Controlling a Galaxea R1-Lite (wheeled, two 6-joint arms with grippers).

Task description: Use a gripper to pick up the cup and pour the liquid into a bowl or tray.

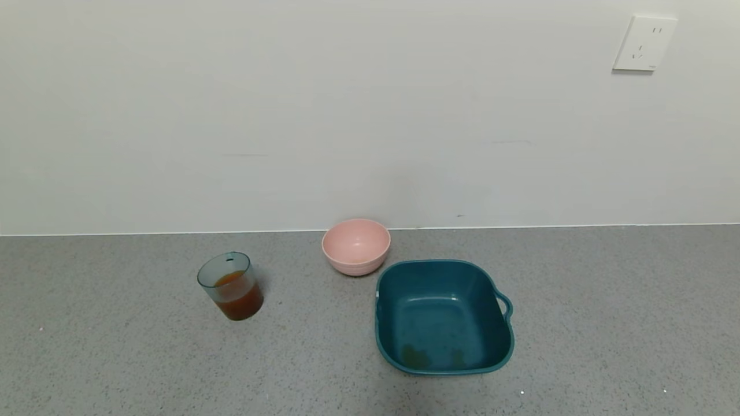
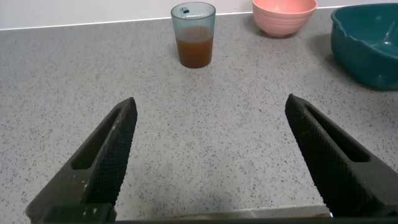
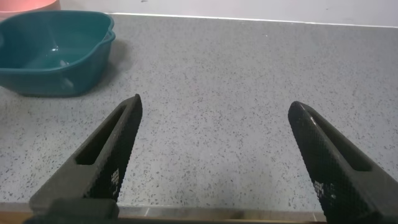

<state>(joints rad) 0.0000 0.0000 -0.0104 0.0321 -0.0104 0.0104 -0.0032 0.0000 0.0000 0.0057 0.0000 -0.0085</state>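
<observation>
Cup point(image 1: 230, 285) stands upright on the grey speckled counter point(image 1: 115, 358), toward my left side, well apart from everything else. Translucent blue-grey, with reddish-brown liquid point(image 1: 238, 299) filling roughly the lower half.

Pink bowl point(image 1: 355, 245) sits near the back wall point(image 1: 289, 115), to the right of the cup — nothing visible inside it. Just in front of it and to its right, the square teal tub point(image 1: 444, 315), its handle on the side away from the cup; faint darker smears on the tub floor near the front edge. Bowl and tub are close; I cannot tell if they touch.

My left gripper point(image 2: 210, 162) is held well above counter height with fingers spread wide, holding nothing. The cup is straight ahead of it, well apart, centred between the two fingers; bowl and tub rim show farther off.

My right gripper point(image 3: 214, 163) is likewise well above counter height, fingers wide apart, holding nothing — the tub sits ahead and off to one side.

White wall socket point(image 1: 644, 44) high on the wall, far right.
</observation>
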